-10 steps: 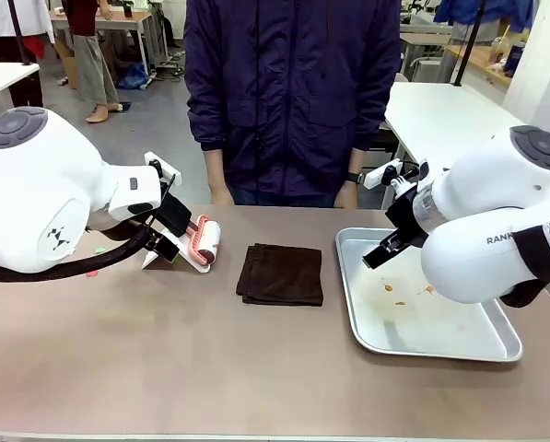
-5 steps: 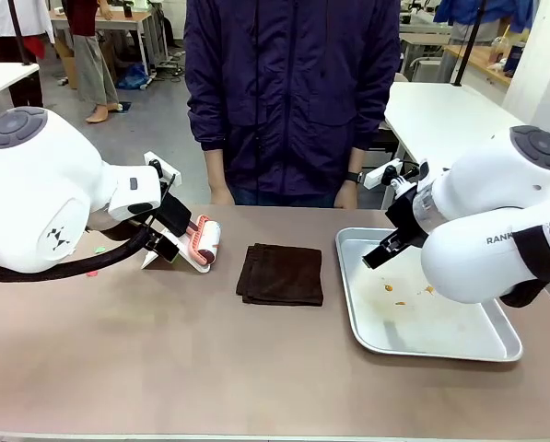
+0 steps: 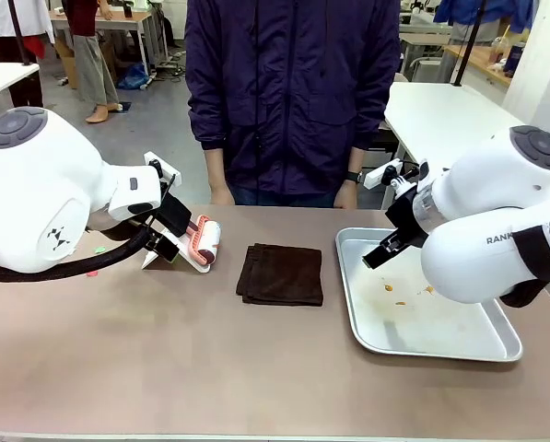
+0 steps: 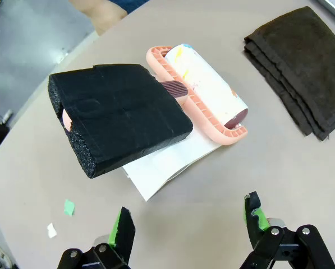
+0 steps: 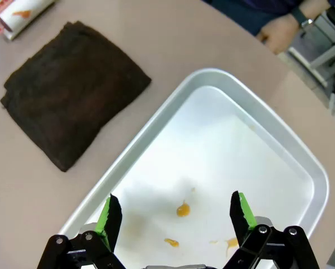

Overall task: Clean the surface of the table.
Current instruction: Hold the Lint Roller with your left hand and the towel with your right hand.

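Taupe table [image 3: 210, 368]: roller [image 3: 204, 242], cloth [image 3: 281, 273], tray [image 3: 440, 324]

Inward-bent left arm [image 3: 44, 198] and right arm [image 3: 496, 235], left fingers [image 4: 122, 231] and right fingers [image 5: 241, 214] wide apart, empty.

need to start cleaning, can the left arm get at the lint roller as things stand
Probably yes. The left gripper hangs open close above the lint roller and its black foam handle, with nothing between; the folded cloth lies aside.
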Robot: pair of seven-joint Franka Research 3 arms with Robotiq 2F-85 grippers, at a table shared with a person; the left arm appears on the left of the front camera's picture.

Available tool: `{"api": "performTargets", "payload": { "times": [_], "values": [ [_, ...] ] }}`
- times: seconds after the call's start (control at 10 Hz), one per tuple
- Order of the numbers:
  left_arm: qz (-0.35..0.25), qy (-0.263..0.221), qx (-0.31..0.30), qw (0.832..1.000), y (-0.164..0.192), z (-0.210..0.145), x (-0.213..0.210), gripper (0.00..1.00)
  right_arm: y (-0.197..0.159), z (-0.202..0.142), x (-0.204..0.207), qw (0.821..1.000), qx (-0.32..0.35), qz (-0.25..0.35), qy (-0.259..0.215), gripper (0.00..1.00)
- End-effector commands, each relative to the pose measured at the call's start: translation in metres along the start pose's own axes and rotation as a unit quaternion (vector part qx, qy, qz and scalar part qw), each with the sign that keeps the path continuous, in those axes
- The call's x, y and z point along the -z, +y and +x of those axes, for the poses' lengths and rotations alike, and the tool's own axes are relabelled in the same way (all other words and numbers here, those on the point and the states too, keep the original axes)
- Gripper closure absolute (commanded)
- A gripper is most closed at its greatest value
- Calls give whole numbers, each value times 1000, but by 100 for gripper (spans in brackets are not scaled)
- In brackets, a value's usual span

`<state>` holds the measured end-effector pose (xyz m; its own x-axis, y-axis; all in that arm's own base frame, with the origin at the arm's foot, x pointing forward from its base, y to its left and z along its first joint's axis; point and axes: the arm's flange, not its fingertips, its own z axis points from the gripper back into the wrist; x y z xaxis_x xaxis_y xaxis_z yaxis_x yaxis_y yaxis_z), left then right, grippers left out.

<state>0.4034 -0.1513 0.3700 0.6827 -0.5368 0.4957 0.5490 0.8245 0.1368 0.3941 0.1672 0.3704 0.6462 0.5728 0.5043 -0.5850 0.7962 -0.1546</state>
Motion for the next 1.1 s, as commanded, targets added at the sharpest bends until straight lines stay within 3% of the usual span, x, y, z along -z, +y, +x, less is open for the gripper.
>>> {"api": "performTargets", "payload": {
  "times": [0.0,0.3,0.4,0.5,0.6,0.7,0.8,0.9,1.0],
  "values": [
    [0,0,0,1000,0,0,0,0,0,0,0,1000,0,0,0,0],
    [0,0,0,1000,0,0,0,0,0,0,0,1000,0,0,0,0],
    [-29,44,-14,999,3,-5,-11,0,3,-4,-15,999,22,33,21,0],
    [-43,87,-66,993,8,-6,-24,0,5,-7,-31,995,51,67,52,0],
    [-57,100,-112,987,17,-10,-44,0,3,-9,-50,990,107,80,47,0],
    [-77,96,-148,981,26,-17,-65,0,0,-15,-67,983,119,132,53,0],
    [-122,81,-169,975,37,-23,-86,0,-5,-22,-82,970,146,180,66,0],
    [-204,59,-173,962,49,-31,-110,0,-15,-32,-97,955,178,227,64,0],
    [-283,18,-180,942,72,-50,-134,0,-34,-51,-113,938,214,269,48,0]
  ]
}}
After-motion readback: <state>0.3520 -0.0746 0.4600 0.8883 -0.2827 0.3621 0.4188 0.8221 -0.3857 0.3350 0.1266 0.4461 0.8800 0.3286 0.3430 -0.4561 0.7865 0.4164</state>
